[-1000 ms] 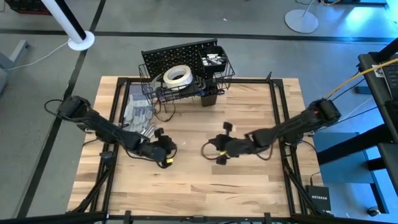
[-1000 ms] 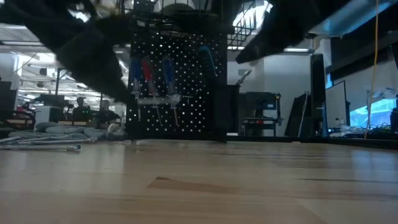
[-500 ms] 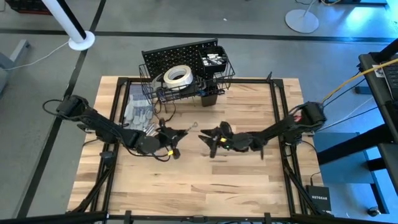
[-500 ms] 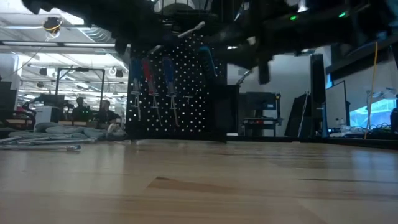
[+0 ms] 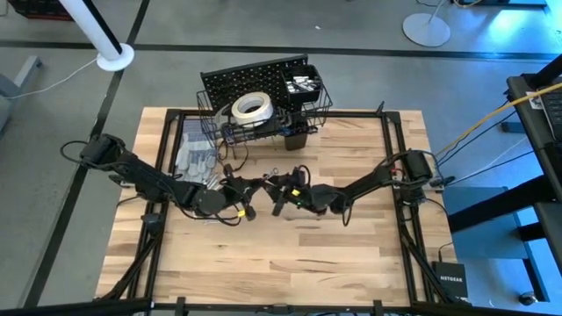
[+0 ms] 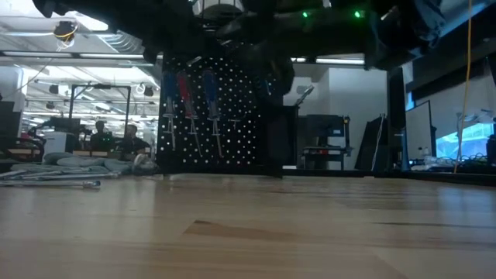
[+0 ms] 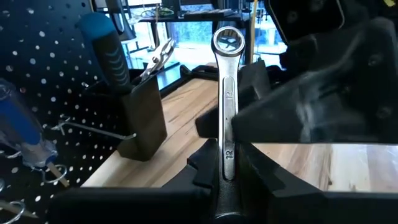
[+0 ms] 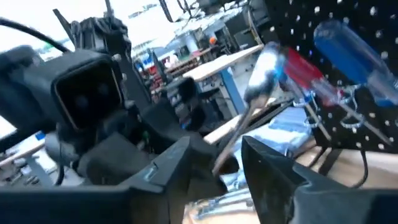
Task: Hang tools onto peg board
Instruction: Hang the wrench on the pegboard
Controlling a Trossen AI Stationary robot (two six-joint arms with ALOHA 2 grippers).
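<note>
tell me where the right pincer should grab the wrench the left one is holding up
Probably the bare shank just below the ring end. The left pincer clamps the wrench by its lower end, so the upper shank and ring stick out free. The right pincer, open and facing it, should close across the shank's flat faces from the opposite side, above the left fingers.

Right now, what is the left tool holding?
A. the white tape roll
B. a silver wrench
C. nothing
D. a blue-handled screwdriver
B. In the left wrist view, the left tool is clamped on the shank of a silver wrench, whose ring end points forward toward the right arm.
</note>
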